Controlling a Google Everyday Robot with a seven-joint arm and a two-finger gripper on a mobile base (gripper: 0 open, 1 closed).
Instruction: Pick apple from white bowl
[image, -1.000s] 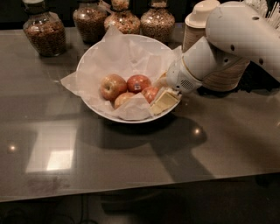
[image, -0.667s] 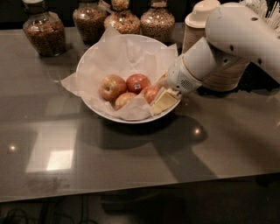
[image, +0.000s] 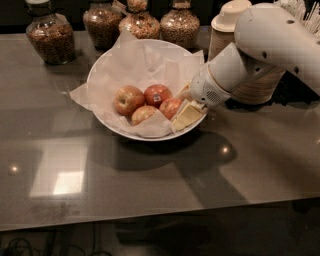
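Observation:
The white bowl (image: 107, 75) with crinkled paper lining stands mid-table and holds several apples. The red-orange apple (image: 170, 107) lies at the bowl's right side. Left of it lie a darker red apple with a sticker (image: 157, 93), a paler apple (image: 128, 99) and a yellowish one (image: 143, 114) in front. My gripper (image: 182, 105) reaches in over the bowl's right rim from the right and sits right against the red-orange apple, down at its level. The white arm (image: 260, 45) behind it hides part of the rim.
Several glass jars of grain (image: 49, 36) stand along the back edge. Stacks of beige paper bowls (image: 227, 25) stand behind my arm at the right. The table's front edge (image: 150, 220) runs below.

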